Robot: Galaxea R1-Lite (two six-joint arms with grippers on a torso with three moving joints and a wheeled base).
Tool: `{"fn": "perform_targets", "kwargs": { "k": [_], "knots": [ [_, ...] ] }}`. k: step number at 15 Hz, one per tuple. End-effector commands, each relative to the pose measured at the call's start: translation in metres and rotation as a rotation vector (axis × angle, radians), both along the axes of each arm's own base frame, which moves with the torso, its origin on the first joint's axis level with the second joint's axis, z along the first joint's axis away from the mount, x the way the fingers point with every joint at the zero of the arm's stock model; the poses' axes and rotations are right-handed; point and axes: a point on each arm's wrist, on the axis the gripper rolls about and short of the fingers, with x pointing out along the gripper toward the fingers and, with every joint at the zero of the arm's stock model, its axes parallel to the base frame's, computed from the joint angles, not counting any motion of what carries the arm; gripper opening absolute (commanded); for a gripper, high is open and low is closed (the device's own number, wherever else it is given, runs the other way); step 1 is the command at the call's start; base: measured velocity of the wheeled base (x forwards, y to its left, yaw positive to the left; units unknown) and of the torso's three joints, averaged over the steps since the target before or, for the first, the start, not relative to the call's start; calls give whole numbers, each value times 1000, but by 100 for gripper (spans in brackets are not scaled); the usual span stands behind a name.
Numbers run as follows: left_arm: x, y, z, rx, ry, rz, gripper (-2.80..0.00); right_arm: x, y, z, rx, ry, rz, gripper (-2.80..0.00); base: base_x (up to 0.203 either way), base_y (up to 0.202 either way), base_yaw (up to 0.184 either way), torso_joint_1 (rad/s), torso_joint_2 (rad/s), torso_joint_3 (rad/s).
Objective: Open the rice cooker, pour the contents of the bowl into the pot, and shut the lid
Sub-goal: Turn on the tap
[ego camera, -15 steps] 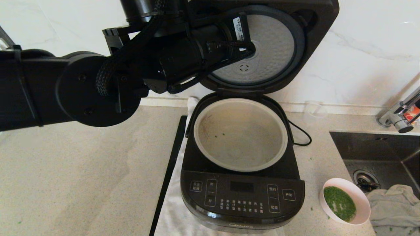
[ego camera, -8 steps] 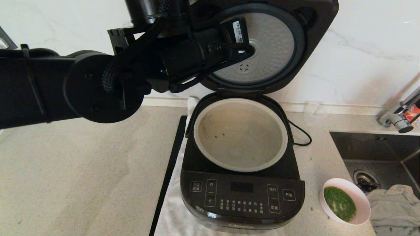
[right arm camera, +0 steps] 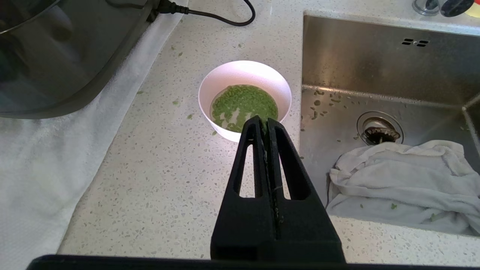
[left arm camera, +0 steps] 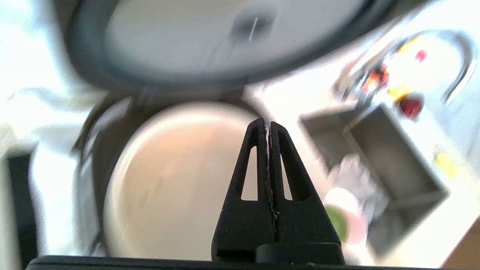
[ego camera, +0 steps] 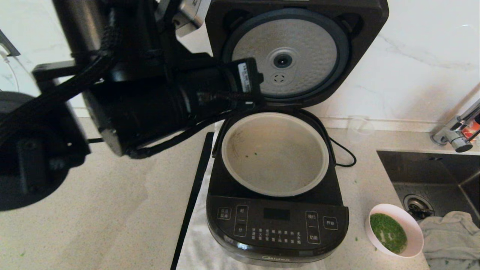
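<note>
The black rice cooker (ego camera: pixel 276 221) stands open on a white towel, its lid (ego camera: pixel 296 52) upright at the back with the dimpled silver disc facing me. The beige pot (ego camera: pixel 275 153) holds only a few green specks. My left gripper (left arm camera: pixel 265 122) is shut and empty, hovering above the pot's rim (left arm camera: pixel 123 161) just below the lid (left arm camera: pixel 225 37). The white bowl (ego camera: pixel 395 230) with its green chopped contents (ego camera: pixel 388 232) sits on the counter to the cooker's right. My right gripper (right arm camera: pixel 265 120) is shut and empty, hanging just short of the bowl (right arm camera: pixel 244 80) and apart from it.
A steel sink (ego camera: pixel 431 168) with a crumpled cloth (ego camera: pixel 450 236) lies right of the bowl, a faucet (ego camera: pixel 455 133) behind it. A clear glass cup (ego camera: pixel 359 127) and the power cord (ego camera: pixel 343 153) sit to the right of the cooker. A black strip (ego camera: pixel 193 198) lies along its left.
My left arm has drawn back from the lid's underside, moving left and down, so more of the silver disc now shows. The lid stays upright; the bowl has not moved.
</note>
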Motion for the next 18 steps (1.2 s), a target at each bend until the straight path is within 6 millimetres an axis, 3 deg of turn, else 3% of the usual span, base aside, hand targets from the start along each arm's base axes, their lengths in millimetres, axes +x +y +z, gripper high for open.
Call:
{"fn": "perform_targets", "kwargs": {
  "k": [1,3,7,9,14,18],
  "knots": [
    [-44,48,-1,-9,-11,7,-280,0,0,0,0,1,1,-280,0,0,0,0,0,0],
    [-73,90,-6,-13,-30,63,-280,0,0,0,0,1,1,-280,0,0,0,0,0,0],
    [-93,172,-17,49,-51,480,-280,0,0,0,0,1,1,-280,0,0,0,0,0,0],
    [-122,200,-26,39,-82,639,-280,0,0,0,0,1,1,-280,0,0,0,0,0,0],
    [-189,230,-82,33,-125,942,-280,0,0,0,0,1,1,-280,0,0,0,0,0,0],
    [-222,236,-122,35,-172,1187,-280,0,0,0,0,1,1,-280,0,0,0,0,0,0]
  ]
}}
